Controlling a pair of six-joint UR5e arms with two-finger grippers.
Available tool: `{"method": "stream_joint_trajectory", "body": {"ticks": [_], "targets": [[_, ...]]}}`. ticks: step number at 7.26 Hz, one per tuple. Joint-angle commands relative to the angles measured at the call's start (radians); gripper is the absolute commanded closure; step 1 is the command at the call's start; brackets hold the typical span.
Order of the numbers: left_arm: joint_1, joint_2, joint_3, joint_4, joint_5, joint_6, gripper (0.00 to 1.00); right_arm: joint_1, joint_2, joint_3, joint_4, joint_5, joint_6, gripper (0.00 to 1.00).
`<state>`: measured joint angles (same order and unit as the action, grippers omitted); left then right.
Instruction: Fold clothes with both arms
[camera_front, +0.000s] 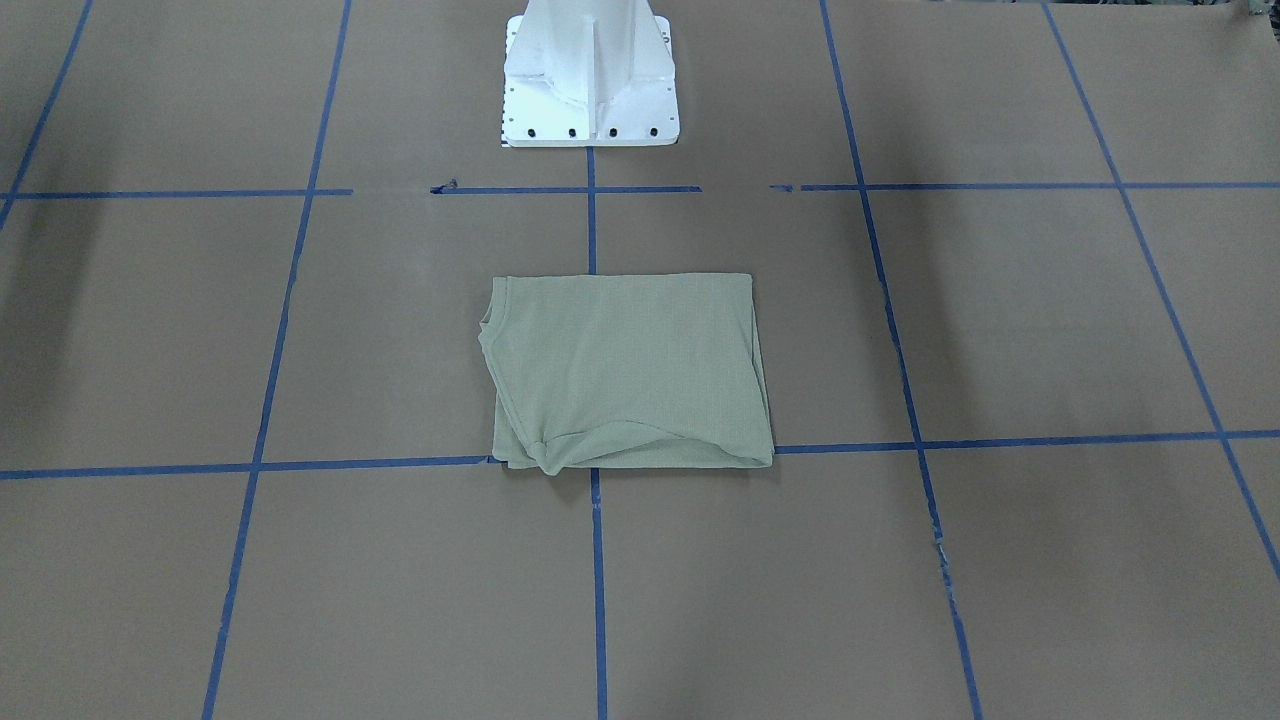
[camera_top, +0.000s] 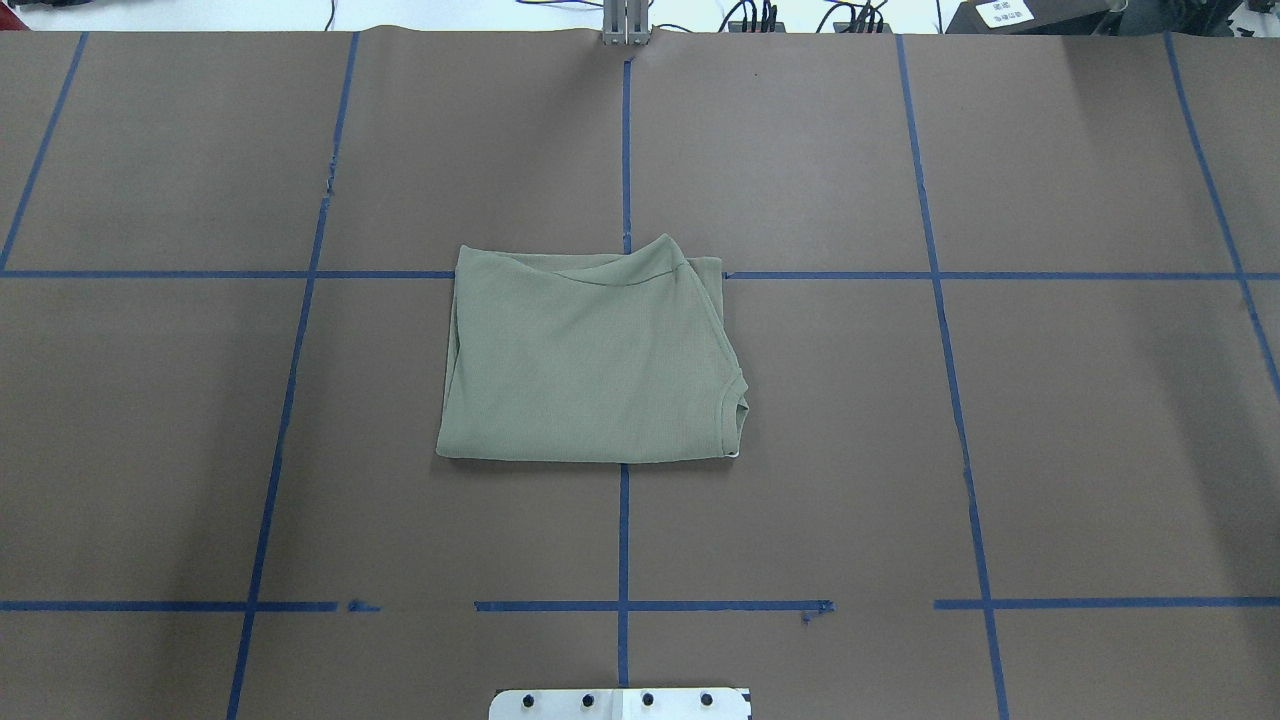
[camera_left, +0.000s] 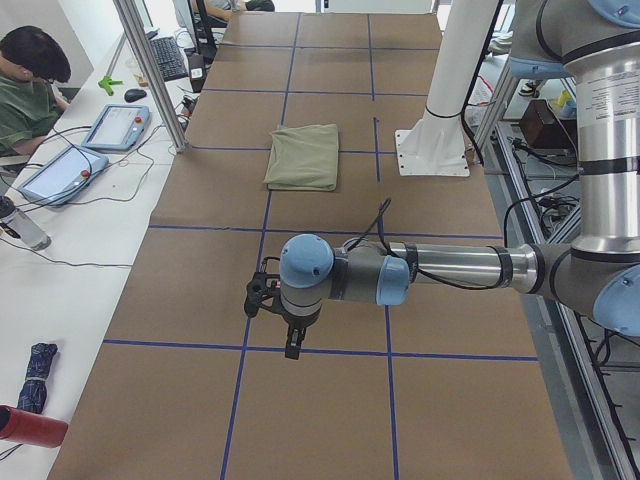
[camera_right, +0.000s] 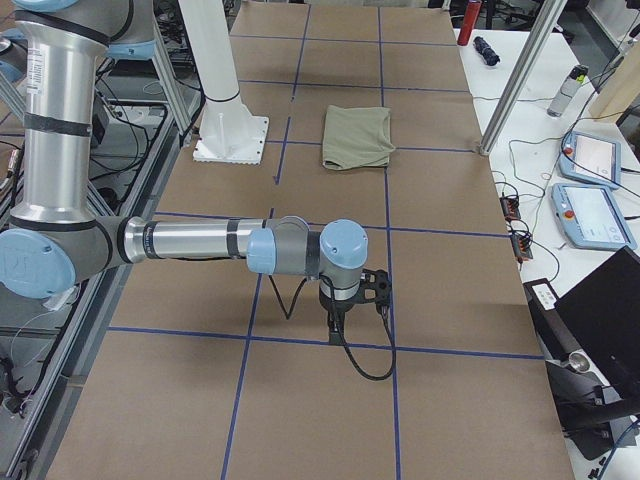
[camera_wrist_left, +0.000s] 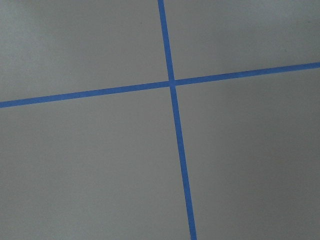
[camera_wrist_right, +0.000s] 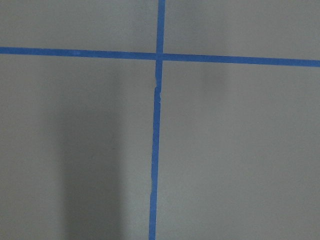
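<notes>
The clothes are one sage-green shirt (camera_front: 630, 370) (camera_top: 590, 365), folded into a flat rectangle at the table's middle, its ribbed neck at one corner. It also shows far off in both side views (camera_left: 305, 155) (camera_right: 357, 137). Both arms are drawn back from it, out of the overhead and front views. The left gripper (camera_left: 292, 348) hangs over bare table near the left end, pointing down; I cannot tell if it is open or shut. The right gripper (camera_right: 336, 325) hangs the same way near the right end; I cannot tell its state either. Both wrist views show only brown paper and blue tape.
The white pedestal base (camera_front: 590, 80) (camera_top: 620, 703) stands behind the shirt. Blue tape lines grid the brown table cover. A person (camera_left: 25, 85) sits at a side bench with tablets (camera_left: 115, 125). Control pendants (camera_right: 590, 215) and cables lie on the same bench.
</notes>
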<state>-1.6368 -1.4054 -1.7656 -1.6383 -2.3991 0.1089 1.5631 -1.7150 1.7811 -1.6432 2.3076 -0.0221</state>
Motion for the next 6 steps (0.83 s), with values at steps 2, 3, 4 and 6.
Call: {"method": "stream_joint_trajectory", "body": {"ticks": [2,3,4,6], "targets": [[0.000,0.000,0.002,0.002,0.000,0.000,0.00,0.000,-0.002,-0.003,0.000,-0.008,0.002,0.00],[0.000,0.000,0.005,0.003,0.000,0.000,0.00,0.000,-0.006,-0.005,0.000,-0.010,-0.009,0.00],[0.000,0.000,0.008,0.003,0.000,0.000,0.00,0.000,-0.008,0.006,0.000,-0.011,-0.010,0.00],[0.000,0.022,0.002,0.002,0.000,0.002,0.00,0.000,-0.009,0.000,-0.001,-0.013,-0.006,0.00]]}}
